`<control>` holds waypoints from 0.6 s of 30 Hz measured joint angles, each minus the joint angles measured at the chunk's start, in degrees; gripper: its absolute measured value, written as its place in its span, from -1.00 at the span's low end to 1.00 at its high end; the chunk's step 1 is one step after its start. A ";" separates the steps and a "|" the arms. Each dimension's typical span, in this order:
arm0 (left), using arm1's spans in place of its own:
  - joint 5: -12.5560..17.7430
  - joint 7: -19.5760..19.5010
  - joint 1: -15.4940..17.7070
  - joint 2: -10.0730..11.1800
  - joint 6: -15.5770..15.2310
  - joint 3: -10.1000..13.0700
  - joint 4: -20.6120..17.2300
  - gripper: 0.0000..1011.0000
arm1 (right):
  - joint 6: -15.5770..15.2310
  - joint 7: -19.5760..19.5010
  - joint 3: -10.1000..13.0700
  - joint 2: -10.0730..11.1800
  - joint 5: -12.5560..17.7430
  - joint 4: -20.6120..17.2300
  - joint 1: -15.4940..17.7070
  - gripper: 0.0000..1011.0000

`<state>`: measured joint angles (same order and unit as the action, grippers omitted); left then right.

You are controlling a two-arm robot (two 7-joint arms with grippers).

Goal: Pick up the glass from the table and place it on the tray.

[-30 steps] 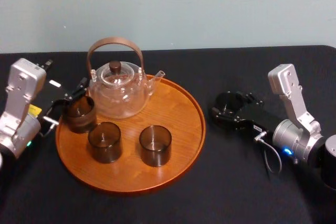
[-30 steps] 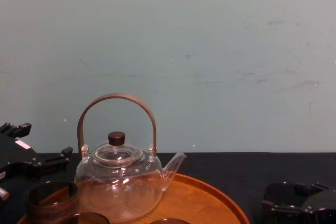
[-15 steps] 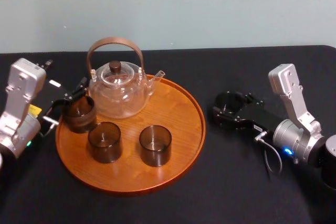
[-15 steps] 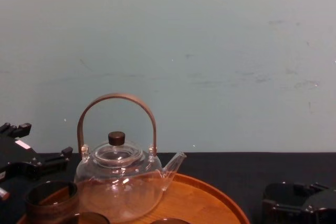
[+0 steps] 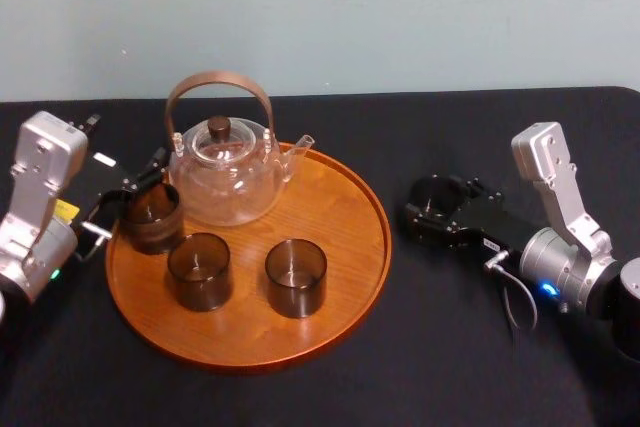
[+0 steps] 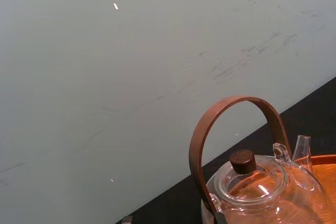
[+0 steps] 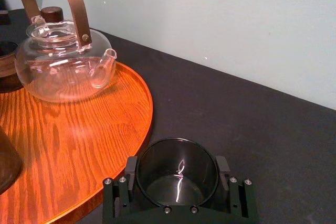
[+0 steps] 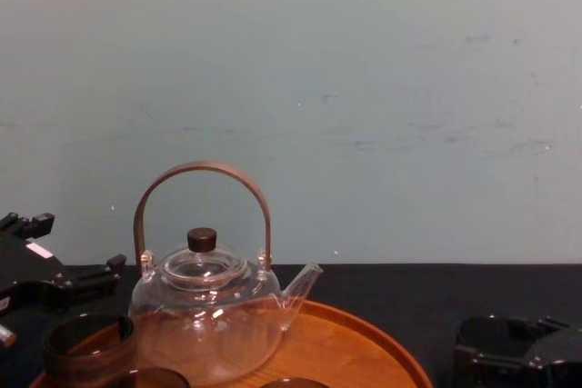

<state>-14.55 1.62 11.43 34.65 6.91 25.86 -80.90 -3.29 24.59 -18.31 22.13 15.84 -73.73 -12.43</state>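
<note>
A dark glass (image 5: 437,195) stands on the black table just right of the round wooden tray (image 5: 335,232). My right gripper (image 5: 435,205) reaches in from the right and is shut on it. In the right wrist view the glass (image 7: 177,174) sits upright between the two fingers (image 7: 130,167), beside the tray's rim (image 7: 148,114). In the chest view it (image 8: 486,335) shows at the lower right. My left gripper (image 5: 125,197) rests open at the tray's left edge, next to another dark glass (image 5: 152,215).
A clear glass teapot (image 5: 225,172) with a brown hoop handle stands at the back of the tray. Two more dark glasses (image 5: 200,269) (image 5: 296,277) stand on the tray's front half. Bare wood lies on the tray's right side.
</note>
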 joint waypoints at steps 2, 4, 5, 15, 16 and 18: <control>0.00 0.00 0.00 0.00 0.00 0.00 0.00 0.98 | 0.00 0.00 0.00 0.00 0.00 0.00 0.00 0.79; 0.00 0.00 0.00 0.00 0.00 0.00 0.00 0.98 | 0.10 0.18 -0.01 0.00 0.14 0.00 0.00 0.79; 0.00 0.00 0.00 0.00 0.00 0.00 0.00 0.98 | 0.20 0.30 -0.02 0.00 0.25 0.00 0.00 0.79; 0.00 0.00 0.00 0.00 0.00 0.00 0.00 0.98 | 0.49 0.87 -0.73 0.70 0.93 -3.13 0.50 0.79; 0.00 0.00 0.00 0.00 0.00 0.00 0.00 0.98 | 0.45 0.88 -0.82 0.78 0.90 -3.53 0.55 0.79; 0.00 0.00 0.00 0.00 0.00 0.00 0.00 0.98 | 0.32 0.89 -1.15 0.98 0.85 -4.84 0.61 0.79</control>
<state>-14.55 1.62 11.43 34.65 6.91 25.86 -80.90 -2.97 25.49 -19.46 23.12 16.69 -78.57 -11.81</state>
